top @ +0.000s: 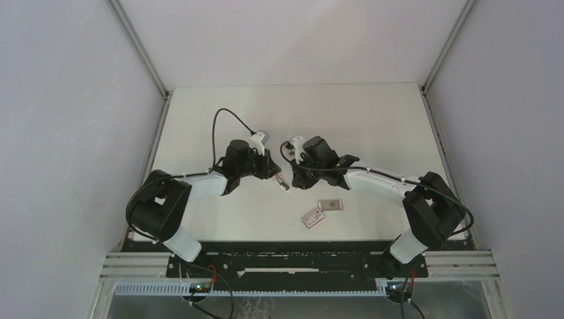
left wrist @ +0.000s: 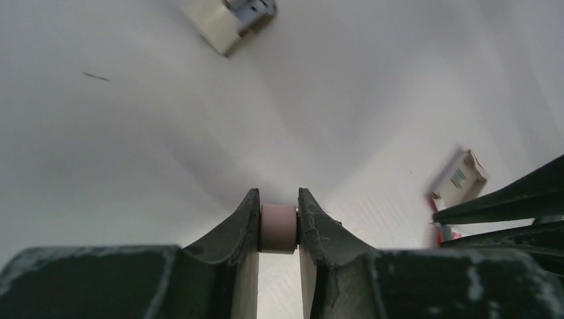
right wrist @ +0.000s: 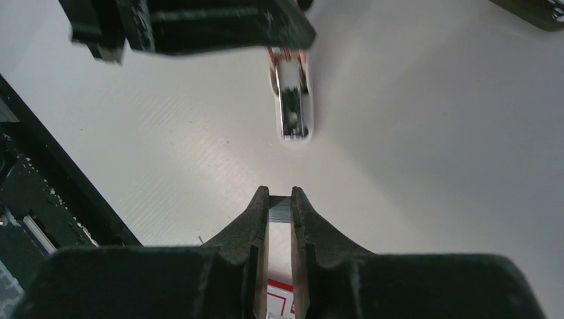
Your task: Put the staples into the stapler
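From above, the left gripper (top: 274, 171) and right gripper (top: 297, 179) meet at mid-table around the stapler (top: 284, 183), which slants from far-left to near-right. The tray (top: 330, 205) and the red-labelled box (top: 313, 218) lie nearer and to the right. In the left wrist view its fingers (left wrist: 247, 222) are clamped almost together on a pale end, which I judge to be the stapler's rear. In the right wrist view the fingers (right wrist: 261, 219) pinch a thin grey strip of staples (right wrist: 280, 201) just short of the stapler's free end, whose channel looks open and whose long axis is aimed at them. Pick-up seems done; sliding in and closing remain.
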